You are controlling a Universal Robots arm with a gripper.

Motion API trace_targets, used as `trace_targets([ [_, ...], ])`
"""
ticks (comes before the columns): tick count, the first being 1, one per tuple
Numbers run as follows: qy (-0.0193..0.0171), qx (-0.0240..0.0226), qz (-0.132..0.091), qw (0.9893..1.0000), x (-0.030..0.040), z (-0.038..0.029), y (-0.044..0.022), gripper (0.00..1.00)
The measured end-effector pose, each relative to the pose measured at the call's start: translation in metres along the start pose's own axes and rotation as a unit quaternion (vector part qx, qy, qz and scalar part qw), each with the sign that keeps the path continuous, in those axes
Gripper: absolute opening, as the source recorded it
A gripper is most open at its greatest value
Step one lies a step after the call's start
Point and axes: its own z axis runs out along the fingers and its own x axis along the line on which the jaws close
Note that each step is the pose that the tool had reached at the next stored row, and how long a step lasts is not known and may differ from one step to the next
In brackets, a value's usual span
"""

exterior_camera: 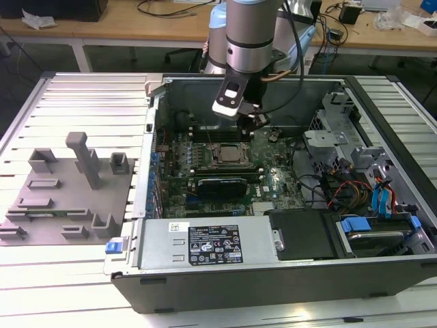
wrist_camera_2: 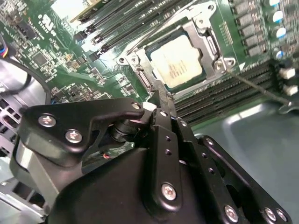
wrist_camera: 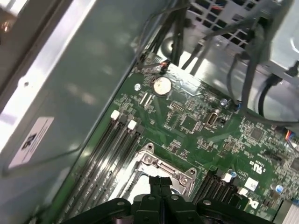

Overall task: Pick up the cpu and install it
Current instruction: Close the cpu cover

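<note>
The cpu (wrist_camera_2: 177, 60), a small square chip with a silvery top, lies flat inside the metal-rimmed socket frame (wrist_camera_2: 205, 35) on the green motherboard (exterior_camera: 273, 181). In the exterior view the cpu (exterior_camera: 225, 154) sits mid-board inside the open computer case. My gripper (exterior_camera: 251, 125) hangs a little above and behind the socket. In both wrist views the black fingers meet at their tips, shut with nothing between them. The gripper (wrist_camera_2: 158, 91) is over the socket's edge, clear of the chip. In the first wrist view the gripper (wrist_camera: 160, 179) points at the socket frame (wrist_camera: 161, 165).
A grey fixture plate (exterior_camera: 61, 198) with upright posts lies on the exterior view's left. The power supply (exterior_camera: 212, 242) with a white sticker spans the case front. Memory slots (wrist_camera_2: 126, 28) flank the socket. Cables and drive bays (exterior_camera: 369, 184) crowd the exterior view's right. A coin cell (wrist_camera: 162, 86) sits on the board.
</note>
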Motion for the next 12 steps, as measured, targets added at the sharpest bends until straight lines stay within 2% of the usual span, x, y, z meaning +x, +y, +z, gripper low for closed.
trace_targets([
  [3, -0.0026, 0.0062, -0.030, 0.9995, 0.0000, 0.0005, -0.0001, 0.11],
  [6, -0.0051, 0.0120, -0.059, 0.9982, 0.0000, 0.0011, -0.0001, 0.11],
  [10, -0.0043, 0.0138, -0.099, 0.9949, 0.0001, 0.0025, -0.0002, 0.11],
  [12, -0.0032, 0.0141, -0.121, 0.9925, 0.0001, 0.0035, -0.0002, 0.11],
])
